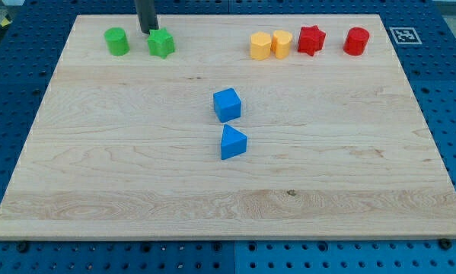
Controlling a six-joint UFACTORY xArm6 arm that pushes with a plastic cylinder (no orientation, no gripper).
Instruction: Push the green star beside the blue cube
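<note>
The green star (161, 43) lies near the view's top left on the wooden board (98, 167). The blue cube (227, 104) sits near the board's middle, well below and to the right of the star. My tip (148, 30) is at the star's upper left edge, touching or almost touching it.
A green cylinder (117, 41) stands left of the star. A blue triangular block (232, 142) lies just below the cube. Along the top right stand a yellow hexagonal block (260, 46), a yellow heart-shaped block, a red star (311, 39) and a red cylinder (356, 41).
</note>
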